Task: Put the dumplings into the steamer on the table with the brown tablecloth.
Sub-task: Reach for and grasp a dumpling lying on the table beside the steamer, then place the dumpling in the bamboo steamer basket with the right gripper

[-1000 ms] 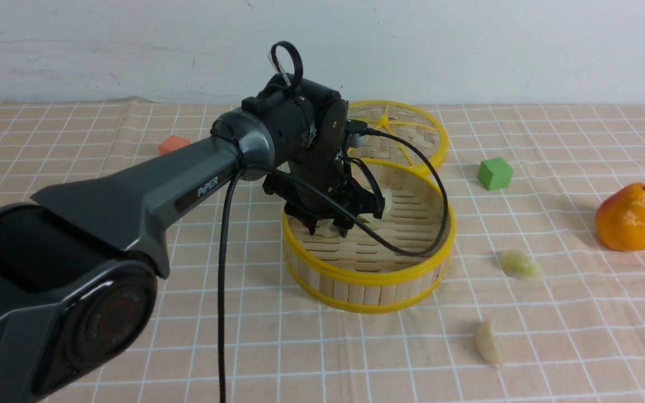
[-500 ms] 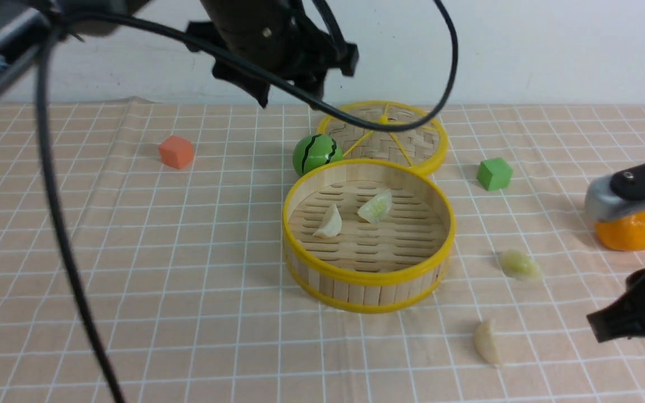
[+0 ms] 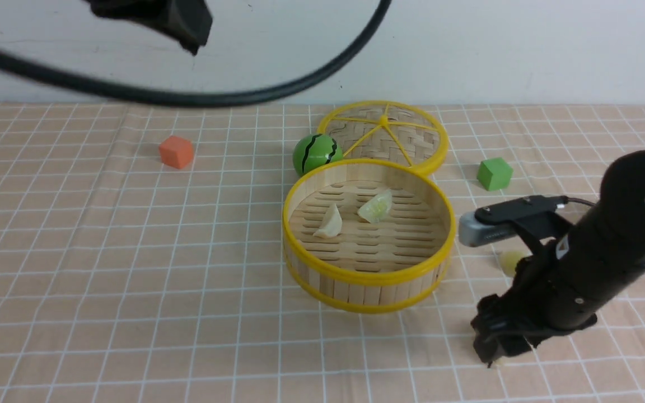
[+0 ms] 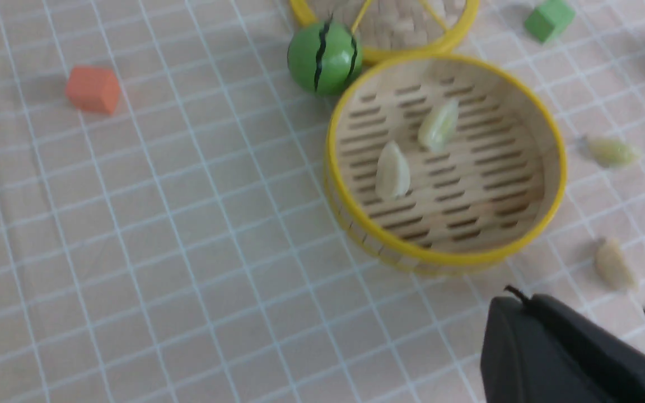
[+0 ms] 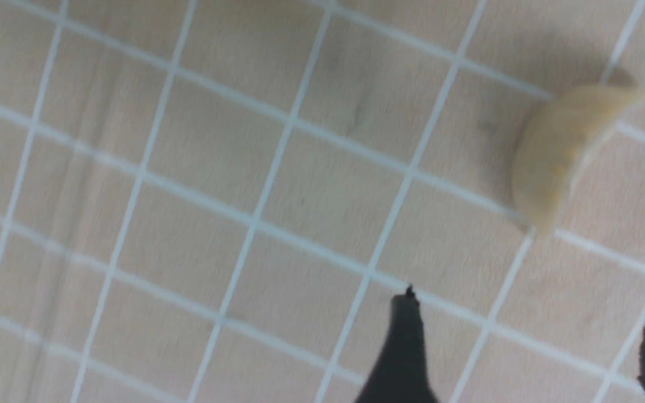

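Down on the slatted floor of the steamer (image 3: 367, 277), two of the dumplings can be seen already. A cream dumpling (image 3: 329, 221) is sat toward the robot's left side of the floor. A greenish dumpling (image 3: 376, 205) is near it, slightly further back, with a small gap left between them. The steamer itself is parked roughly mid-bench on the brown tablecloth (image 3: 132, 252), which is a bit wrinkled.

The other two are out on the cloth, off to the steamer's right. A second greenish dumpling (image 3: 510, 262) is mostly hidden behind the right arm in the front view, though it's shown clearly by the left wrist camera. A second cream dumpling (image 5: 566, 154) is lying nearer the robot, apart from the steamer wall. The right gripper (image 5: 532, 347) is held low over it with the jaws spread wide and empty. In the right wrist view the dumpling is seen just beyond the two fingertips, not between them, and no contact can be made out.

The left gripper (image 3: 185, 33) is up high at the left, blurred and closed up, with its black cable (image 3: 216, 99) looped across the top of the front view.

Further out, a woven lid (image 3: 401, 140) is laid flat right behind the steamer. A green striped ball (image 3: 315, 153) is tucked just beside both. A green cube (image 3: 494, 173) is out to the right and an orange cube (image 3: 176, 151) is well off to the left.
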You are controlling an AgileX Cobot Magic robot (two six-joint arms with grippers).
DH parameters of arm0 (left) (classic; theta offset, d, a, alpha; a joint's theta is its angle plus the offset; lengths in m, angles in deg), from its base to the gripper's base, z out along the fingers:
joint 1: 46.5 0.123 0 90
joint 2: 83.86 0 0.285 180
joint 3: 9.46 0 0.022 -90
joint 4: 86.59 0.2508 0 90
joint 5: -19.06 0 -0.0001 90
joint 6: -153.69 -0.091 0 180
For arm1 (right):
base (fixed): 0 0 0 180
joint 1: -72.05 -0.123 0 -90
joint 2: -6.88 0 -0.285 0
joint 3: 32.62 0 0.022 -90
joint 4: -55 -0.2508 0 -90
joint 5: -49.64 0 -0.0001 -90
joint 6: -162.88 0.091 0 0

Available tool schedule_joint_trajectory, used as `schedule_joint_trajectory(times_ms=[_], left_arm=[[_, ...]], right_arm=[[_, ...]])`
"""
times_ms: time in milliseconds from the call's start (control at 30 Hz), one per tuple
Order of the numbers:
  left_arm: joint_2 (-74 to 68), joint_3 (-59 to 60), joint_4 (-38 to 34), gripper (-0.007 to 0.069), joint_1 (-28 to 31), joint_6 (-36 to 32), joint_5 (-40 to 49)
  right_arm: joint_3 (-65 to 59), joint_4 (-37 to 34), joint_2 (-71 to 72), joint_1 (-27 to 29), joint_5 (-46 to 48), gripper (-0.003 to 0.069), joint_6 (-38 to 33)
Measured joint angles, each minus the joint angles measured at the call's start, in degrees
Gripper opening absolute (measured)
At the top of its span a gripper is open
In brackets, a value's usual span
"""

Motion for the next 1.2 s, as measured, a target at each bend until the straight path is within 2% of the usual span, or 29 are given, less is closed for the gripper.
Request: schedule_joint_trajectory(times_ms=[100,233,267,300,433,467,500,667,833,967,1200], left_arm=[[5.52,10.04,0.05,-0.0014,0.0,0.0,0.0],[11.72,18.81,0.87,-0.0014,0.0,0.0,0.0],[15.42,22.73,2.1,-0.0014,0.0,0.0,-0.45],[16.19,23.09,2.23,-0.0014,0.0,0.0,-0.51],[23.19,28.53,4.96,-0.0014,0.0,1.22,-1.85],[23.72,28.66,5.18,-0.0014,0.0,1.31,-1.85],[25.37,29.39,5.89,-0.0014,0.0,1.96,-2.0],[29.0,30.12,7.07,-0.0014,0.0,2.82,-2.02],[30.78,30.15,7.07,-0.0014,0.0,2.99,-1.91],[30.86,30.15,7.12,-0.0014,0.0,2.99,-1.86],[30.86,30.21,7.22,-0.0014,0.0,2.99,-1.54]], right_arm=[[1.94,3.41,-4.52,0.0,-2.52,0.0618,5.23],[3.24,5.85,-8.82,0.0,-3.8,0.0582,8.84],[3.34,5.89,-10.36,0.0,-3.92,0.0519,9.6],[3.34,5.89,-10.5,0.0,-3.92,0.0511,9.57],[3.48,5.57,-11.24,0.0,-3.33,0.0229,9.75],[3.51,5.57,-11.24,0.0,-3.23,0.0213,9.75],[3.96,5.57,-11.24,0.0,-2.18,0.0134,9.62],[8.37,4.8,-9.31,-0.63,3.7,0.0144,6.47],[22.44,3.4,-8.61,-5.47,7.35,0.0144,1.96],[32.98,2.74,-15.02,-8.76,7.29,0.0144,1.78],[42.61,2.58,-27.64,-9.33,7.35,0.0144,1.78]])
